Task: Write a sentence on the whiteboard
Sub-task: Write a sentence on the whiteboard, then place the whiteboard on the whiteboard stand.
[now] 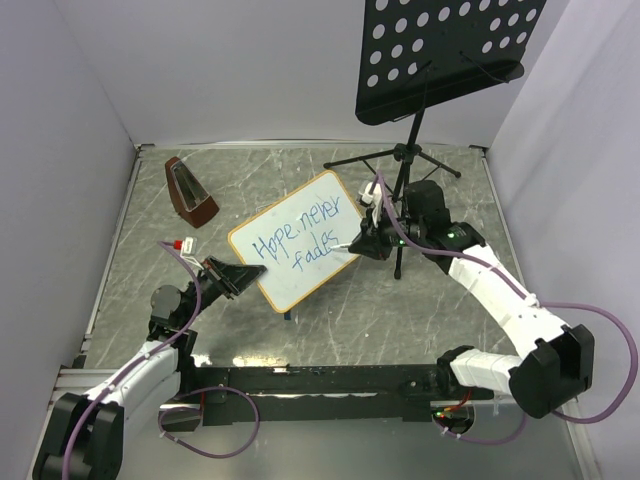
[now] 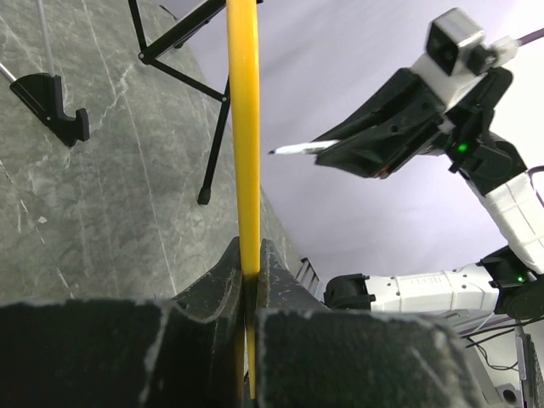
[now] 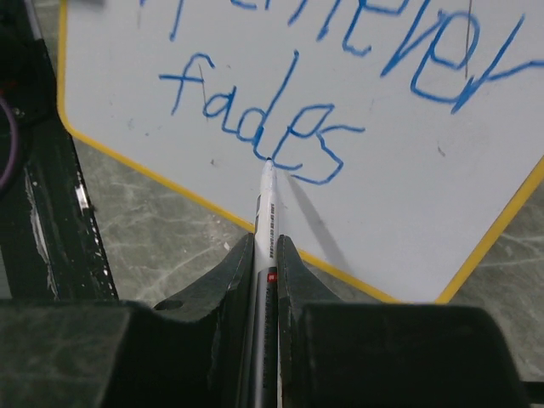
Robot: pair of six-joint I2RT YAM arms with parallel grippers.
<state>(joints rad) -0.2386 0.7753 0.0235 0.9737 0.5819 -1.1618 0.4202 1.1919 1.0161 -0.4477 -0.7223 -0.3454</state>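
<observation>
The whiteboard (image 1: 300, 240) stands tilted mid-table, with the blue sentence "Hope never fades" (image 1: 300, 238) on it in two lines. My left gripper (image 1: 240, 277) is shut on the board's left edge; in the left wrist view the yellow frame edge (image 2: 244, 127) runs up from between my jaws. My right gripper (image 1: 362, 243) is shut on a white marker (image 3: 268, 212). The marker's tip sits at the word "fades" (image 3: 255, 119), near the "e". The marker also shows in the left wrist view (image 2: 302, 149).
A black perforated music-stand plate (image 1: 445, 50) on a tripod (image 1: 402, 175) stands behind my right gripper. A brown metronome (image 1: 190, 192) stands at the back left. Grey walls enclose the table on three sides.
</observation>
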